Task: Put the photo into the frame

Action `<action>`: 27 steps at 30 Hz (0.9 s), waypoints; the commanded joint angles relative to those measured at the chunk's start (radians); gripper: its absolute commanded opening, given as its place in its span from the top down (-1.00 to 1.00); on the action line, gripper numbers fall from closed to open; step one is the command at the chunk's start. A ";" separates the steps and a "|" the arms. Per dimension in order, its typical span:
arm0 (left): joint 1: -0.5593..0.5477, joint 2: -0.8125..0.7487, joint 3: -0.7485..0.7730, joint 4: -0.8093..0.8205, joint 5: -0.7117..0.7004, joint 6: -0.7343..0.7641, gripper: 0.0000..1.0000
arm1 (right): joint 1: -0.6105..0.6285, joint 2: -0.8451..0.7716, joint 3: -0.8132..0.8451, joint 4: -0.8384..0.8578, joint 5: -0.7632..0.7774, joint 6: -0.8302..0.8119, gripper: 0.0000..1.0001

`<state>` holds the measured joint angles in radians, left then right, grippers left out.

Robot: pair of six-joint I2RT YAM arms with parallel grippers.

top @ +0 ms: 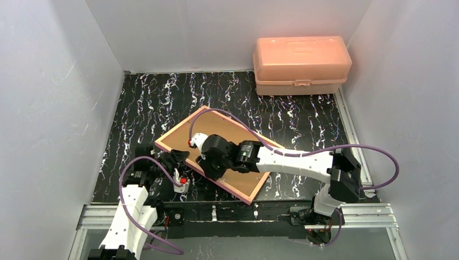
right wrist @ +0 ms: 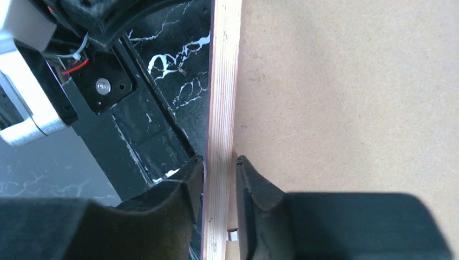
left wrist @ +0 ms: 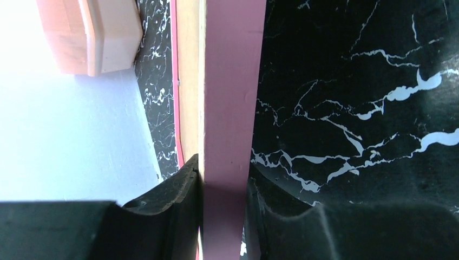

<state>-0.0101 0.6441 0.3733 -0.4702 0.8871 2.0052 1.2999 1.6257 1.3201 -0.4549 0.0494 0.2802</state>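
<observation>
Frame (top: 235,192) is held up, back up, above the table (top: 162,97), near of centre. Its long axis runs from 10 to 4 o'clock in the top view, with one short end toward the left arm. Tan rim on top, pink showing along the near long edge. Brown board (top: 243,176) fills the opening.

Left gripper (left wrist: 223,179): at the frame's 9 o'clock corner, jaws clamped across the pink rail, one finger pressed to each side.

Right gripper (right wrist: 219,168): reaches in from 3 o'clock over the board to the near long edge. Its jaws are open around the rim, one finger on the layered outer edge and the other on the board side.

Surface: black slab with white marble veining, matte.

Room: plain pale walls on three sides. Peach box (top: 301,64), lid shut, sits at 1 o'clock against the back wall, well apart from the frame. Metal rail (top: 368,214) runs along the near edge, with the arm bases on it.
</observation>
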 commanded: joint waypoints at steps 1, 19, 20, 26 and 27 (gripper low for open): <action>0.001 -0.026 0.058 0.009 0.069 -0.062 0.68 | 0.007 -0.042 0.103 -0.022 0.084 -0.052 0.02; 0.001 0.011 0.418 -0.296 0.097 -0.253 0.66 | 0.108 -0.065 0.251 -0.209 0.396 -0.377 -0.85; 0.002 0.008 0.423 -0.303 0.098 -0.251 0.66 | 0.108 -0.061 0.260 -0.214 0.408 -0.392 -0.82; 0.001 0.003 0.447 -0.349 0.102 -0.232 0.67 | 0.110 -0.041 0.249 -0.201 0.466 -0.501 -0.67; 0.001 0.001 0.447 -0.350 0.102 -0.231 0.66 | 0.111 -0.035 0.250 -0.200 0.467 -0.517 -0.65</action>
<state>-0.0105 0.6628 0.7647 -0.7910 0.9077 1.7634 1.4052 1.6009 1.5356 -0.6571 0.4522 -0.1284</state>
